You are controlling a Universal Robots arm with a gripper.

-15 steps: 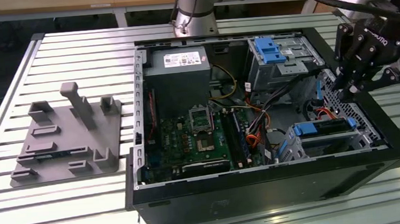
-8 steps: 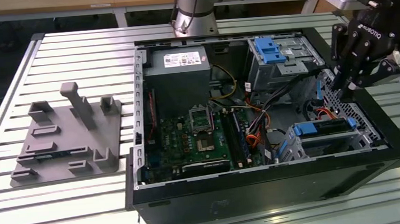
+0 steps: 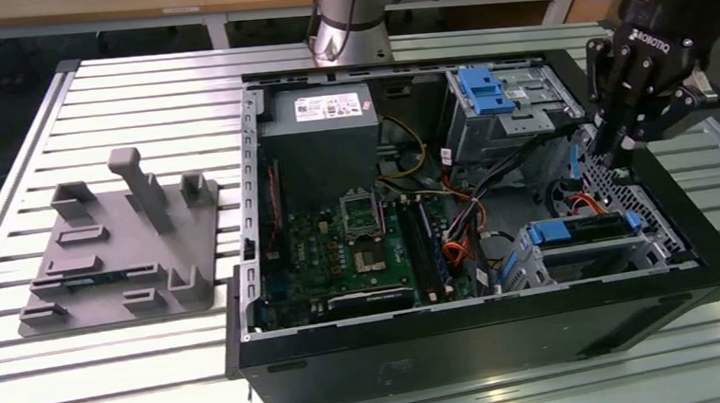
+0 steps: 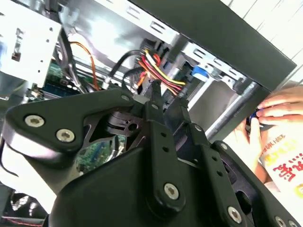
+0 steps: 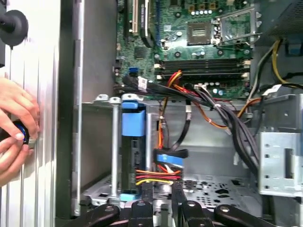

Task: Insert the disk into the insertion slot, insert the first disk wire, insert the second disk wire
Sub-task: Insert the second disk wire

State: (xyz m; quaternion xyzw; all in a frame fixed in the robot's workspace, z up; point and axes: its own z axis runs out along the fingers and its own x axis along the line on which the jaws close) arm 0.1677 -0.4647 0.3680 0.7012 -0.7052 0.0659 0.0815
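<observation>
Exterior view: an open computer case (image 3: pixel 471 336) lies on its side on a slatted metal table (image 3: pixel 137 93). A grey moulded fixture (image 3: pixel 123 247) stands in the left of the frame. In the lower right of the case, the disk (image 3: pixel 582 229), black in a bright blue carrier, sits inside the insertion slot (image 3: pixel 599 259), a perforated metal cage. That step looks done. The black gripper (image 3: pixel 613 153) reaches down from the upper right of the frame, past the case's edge, to a spot just above the cage. I judge it comes in here because the loose cables gather in this corner, beside the disk. A taller grey bay with a blue latch (image 3: pixel 486 93) stands apart, near the top of the frame.

First wrist view looks along the gripper (image 5: pixel 162 188) and gives the close detail. The disk's blue carrier (image 5: pixel 133 124) is seated between the slot's rails (image 5: pixel 115 151). A red, yellow and black wire bundle (image 5: pixel 154 177) ends right at the gripper, and a blue-ended cable (image 5: pixel 169 158) lies just beyond it. Whether either is plugged in cannot be told.

Second wrist view looks past the gripper (image 4: pixel 168 94) from behind. The claw is narrow, with its fingers (image 4: pixel 158 127) close together. It is part open above the end of the wire bundle (image 4: pixel 158 66), with nothing held between the fingers.

Both wrist views add a person's hand (image 5: pixel 14 123) (image 4: pixel 277 111) outside the case wall, holding something small and dark.
</observation>
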